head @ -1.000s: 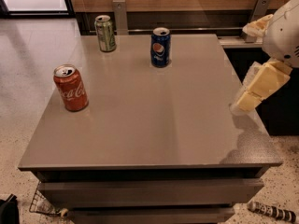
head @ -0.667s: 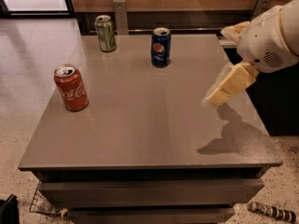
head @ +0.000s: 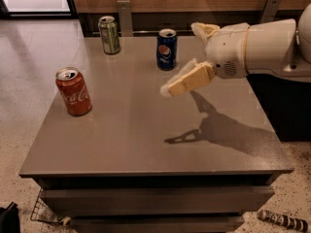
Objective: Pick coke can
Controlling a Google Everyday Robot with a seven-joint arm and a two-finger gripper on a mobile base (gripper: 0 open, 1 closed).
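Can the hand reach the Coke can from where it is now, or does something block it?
Probably yes. The open hand hovers above the table near its middle; the Coke can stands upright at the left side. Nothing stands between them: the Pepsi can and the green can are farther back.

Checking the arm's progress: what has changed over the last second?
The gripper swung leftward from the right edge of the table to just right of the Pepsi can, open and holding nothing. The coke can, Pepsi can and green can stayed put.
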